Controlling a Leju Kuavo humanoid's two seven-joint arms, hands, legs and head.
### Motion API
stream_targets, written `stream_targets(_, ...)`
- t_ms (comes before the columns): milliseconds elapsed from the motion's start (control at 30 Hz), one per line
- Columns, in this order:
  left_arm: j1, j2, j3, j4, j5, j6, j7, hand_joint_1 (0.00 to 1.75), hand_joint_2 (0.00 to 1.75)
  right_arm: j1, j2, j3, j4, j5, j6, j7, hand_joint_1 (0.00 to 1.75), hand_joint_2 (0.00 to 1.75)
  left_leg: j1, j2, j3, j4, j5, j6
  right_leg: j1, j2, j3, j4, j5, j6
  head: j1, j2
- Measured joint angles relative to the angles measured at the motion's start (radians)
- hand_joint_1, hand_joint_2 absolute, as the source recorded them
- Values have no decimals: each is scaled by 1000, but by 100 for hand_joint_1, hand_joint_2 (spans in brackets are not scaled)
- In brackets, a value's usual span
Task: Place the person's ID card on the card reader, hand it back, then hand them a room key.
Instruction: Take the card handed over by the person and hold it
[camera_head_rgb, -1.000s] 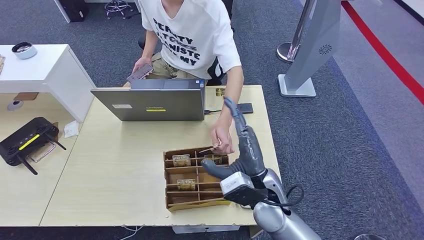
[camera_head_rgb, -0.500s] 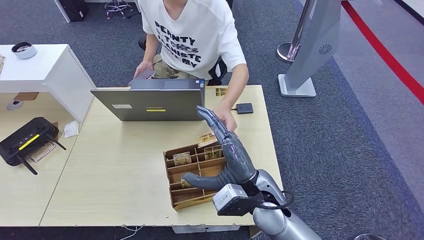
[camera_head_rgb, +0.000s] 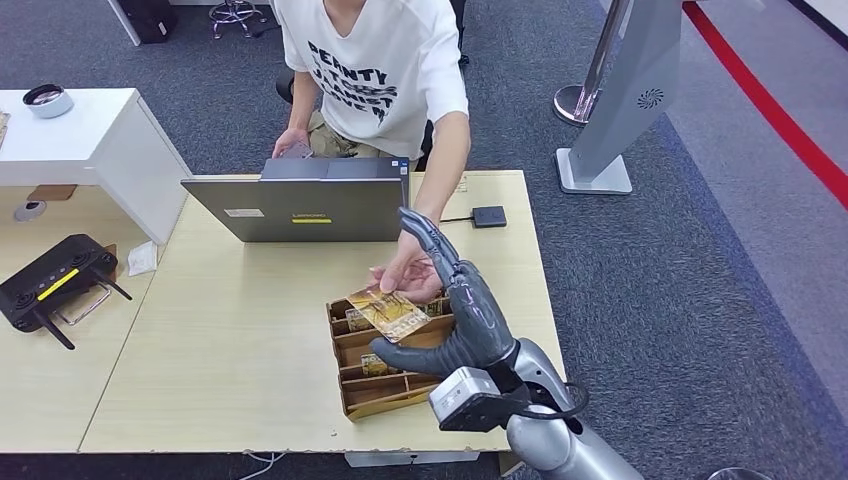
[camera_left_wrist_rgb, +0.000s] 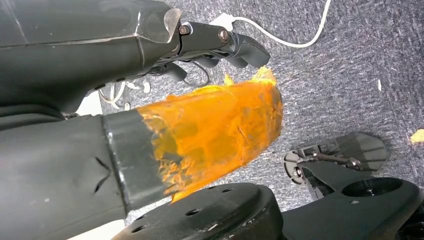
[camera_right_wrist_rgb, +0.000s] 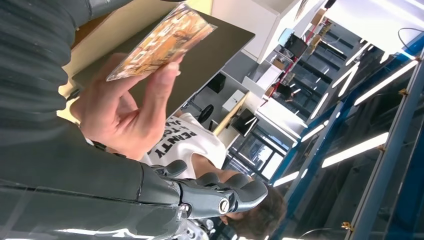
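Note:
A person's hand holds a gold patterned room key card over the cardboard divided box. My right hand lies open, palm up, just under and beside it, thumb below the card's near edge. In the right wrist view the person's fingers pinch the card. More key cards sit in the box. The small black card reader lies by the table's far right edge. My left hand hangs over the carpet with an orange-wrapped thumb, holding nothing.
An open laptop stands at the far side of the table. A black remote controller lies on the left desk beside a white cabinet. A grey post stand stands at the far right on the carpet.
The person lifted a key card from the box and brought it down over my right palm. My right hand moved only a little over the box and stayed palm up.

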Motion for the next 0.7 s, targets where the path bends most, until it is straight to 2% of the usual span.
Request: stream_targets(700, 0, 0, 5, 0, 0, 1, 0, 0, 0, 0, -4, 2, -1, 0, -1, -1, 0, 175, 0, 0, 0, 0, 0, 0, 0, 0, 0, 0, 0, 0, 0, 0)
